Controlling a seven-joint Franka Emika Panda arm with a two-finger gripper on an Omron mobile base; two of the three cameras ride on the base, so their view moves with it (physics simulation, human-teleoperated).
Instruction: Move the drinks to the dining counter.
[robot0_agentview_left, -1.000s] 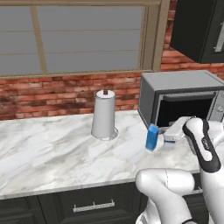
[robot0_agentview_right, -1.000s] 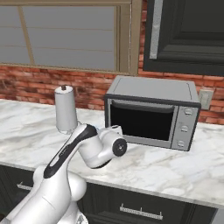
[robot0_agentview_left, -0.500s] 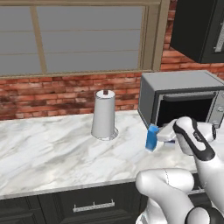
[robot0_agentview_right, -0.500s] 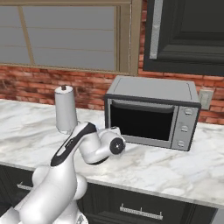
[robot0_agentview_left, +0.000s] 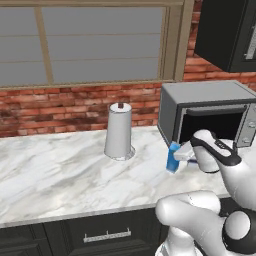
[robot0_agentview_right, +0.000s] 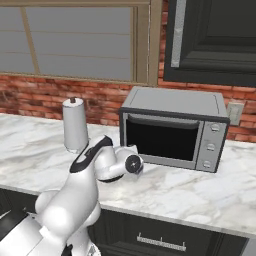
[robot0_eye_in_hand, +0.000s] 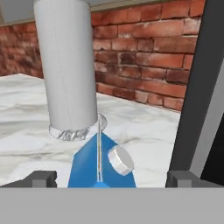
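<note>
One of the drinks, a blue carton (robot0_agentview_left: 172, 158) with a white screw cap, stands on the marble counter just in front of the microwave's left corner. In the hand view the carton (robot0_eye_in_hand: 100, 168) rises close between the two dark fingertips (robot0_eye_in_hand: 41, 178), whose jaws stand wide apart on either side of it and do not touch it. My gripper (robot0_agentview_left: 184, 152) is open, level with the carton's top and just to its right. In the right base view the hand (robot0_agentview_right: 131, 162) faces away and hides the carton. The dining counter is out of view.
A tall white paper towel roll (robot0_agentview_left: 119, 131) stands left of and behind the carton, also large in the hand view (robot0_eye_in_hand: 65, 65). The grey microwave (robot0_agentview_left: 210, 112) sits right behind my hand. A brick wall and a window back the counter (robot0_agentview_left: 55, 175).
The hand has slid a little left, closer to the blue carton. The jaws stayed wide. Carton and paper towel roll have not moved.
</note>
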